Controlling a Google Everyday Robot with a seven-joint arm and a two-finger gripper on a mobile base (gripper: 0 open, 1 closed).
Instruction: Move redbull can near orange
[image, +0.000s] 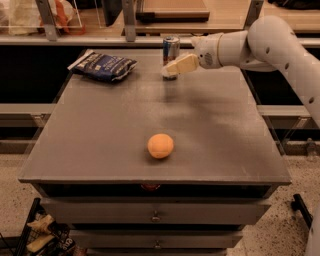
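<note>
Reaching the redbull can (170, 46) at the far edge of the table (225, 150), your gripper (176, 68) lies against its lower half; grip state cannot be told. The orange (160, 146) sits well apart toward the front; the carry remains.

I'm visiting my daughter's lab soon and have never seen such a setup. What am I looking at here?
This is one camera view, looking down at a dark table from its front edge; where the camera sits is not recorded. The white thing reaching in from the right is a robot's arm, and the beige part at its end is the gripper, its grasping part. The gripper is at the far side of the table, right against the lower half of the redbull can, which stands upright. Whether it already holds the can I cannot tell. A dark-blue snack bag lies at the far left, and the orange sits alone near the front middle, well apart from the can.
</note>
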